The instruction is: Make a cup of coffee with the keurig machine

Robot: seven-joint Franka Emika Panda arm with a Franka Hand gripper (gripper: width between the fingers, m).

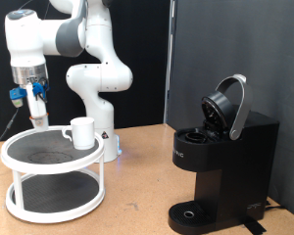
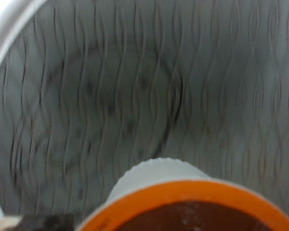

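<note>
The black keurig machine (image 1: 225, 162) stands at the exterior view's right with its domed lid (image 1: 228, 106) raised open. The white cup (image 1: 81, 131) stands upright on the top tier of a white round rack (image 1: 51, 157) at the left. My gripper (image 1: 35, 121) hangs just above that tier, to the left of the cup. The wrist view shows a small white pod with a brown top (image 2: 173, 197) very close to the camera, lifted off the dark mesh tier (image 2: 116, 87). The gripper is shut on this pod. A fingertip shows at the bottom left edge of the wrist view.
The rack has two tiers with dark wavy mesh and stands on a wooden table (image 1: 137, 196). The robot's base (image 1: 100, 93) stands behind the rack. The keurig's round drip tray (image 1: 192, 212) holds nothing. A black curtain hangs behind.
</note>
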